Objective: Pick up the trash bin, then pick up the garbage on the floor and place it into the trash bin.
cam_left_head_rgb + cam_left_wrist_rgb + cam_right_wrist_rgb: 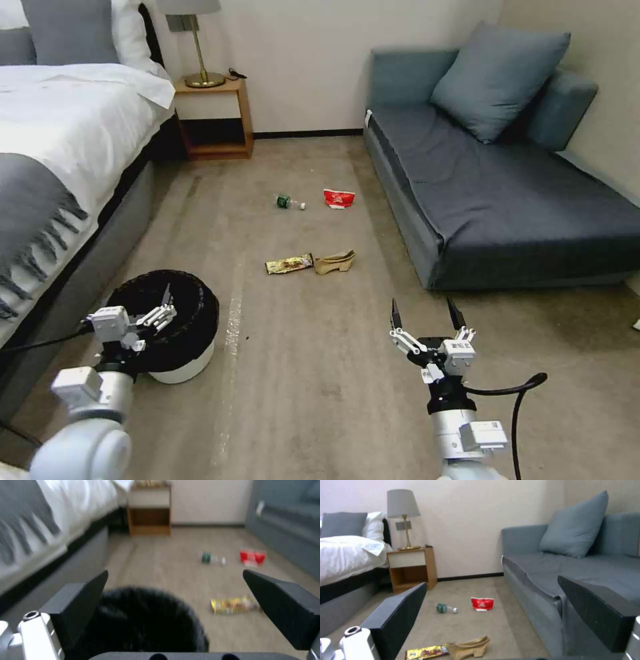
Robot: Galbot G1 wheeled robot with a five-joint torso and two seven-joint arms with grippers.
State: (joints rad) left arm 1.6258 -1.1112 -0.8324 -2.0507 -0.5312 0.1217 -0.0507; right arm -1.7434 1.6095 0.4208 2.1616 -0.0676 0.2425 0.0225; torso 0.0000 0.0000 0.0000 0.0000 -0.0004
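Observation:
The trash bin point(179, 365) is white with a black bag over its rim and stands on the floor at the front left, beside the bed. My left gripper point(162, 308) hovers open over its near rim, and the black bin point(143, 620) lies just below the open fingers in the left wrist view. My right gripper point(425, 312) is open above bare floor at the front right. The garbage lies ahead: a gold wrapper point(289, 264) beside crumpled brown paper point(335, 261), and farther off a small bottle point(289, 201) and a red packet point(339, 198).
A bed point(60, 133) runs along the left with a grey throw hanging down. A wooden nightstand point(217, 120) with a lamp stands at the back wall. A blue-grey sofa point(507, 193) fills the right side. Open floor lies between them.

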